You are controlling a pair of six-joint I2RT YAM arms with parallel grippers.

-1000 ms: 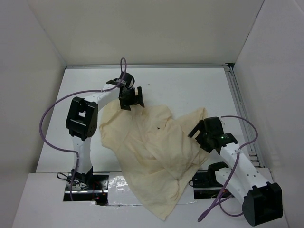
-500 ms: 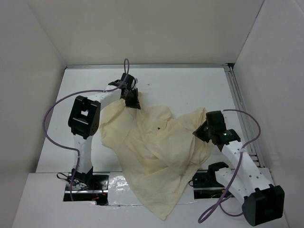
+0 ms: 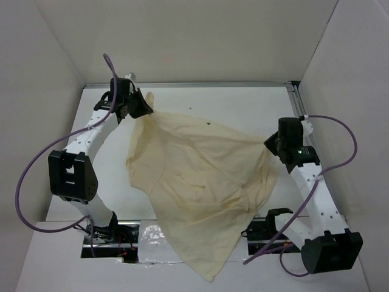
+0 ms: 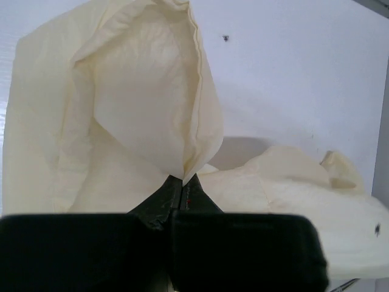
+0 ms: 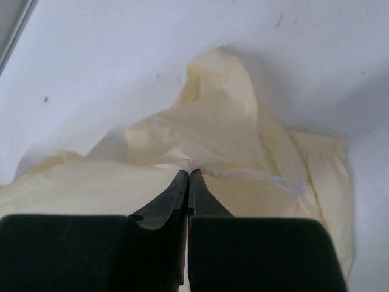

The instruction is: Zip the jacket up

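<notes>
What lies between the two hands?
Only the jacket, spanning from the left hand to the right hand, both shut on it; top external view.

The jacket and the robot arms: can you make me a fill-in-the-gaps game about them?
1. The left gripper is ___ on a fold of the jacket.
2. Counting the right gripper too, ___ grippers pinch the fabric.
3. The cable looping off each arm is ___ in colour.

Missing words: shut; two; purple.
</notes>
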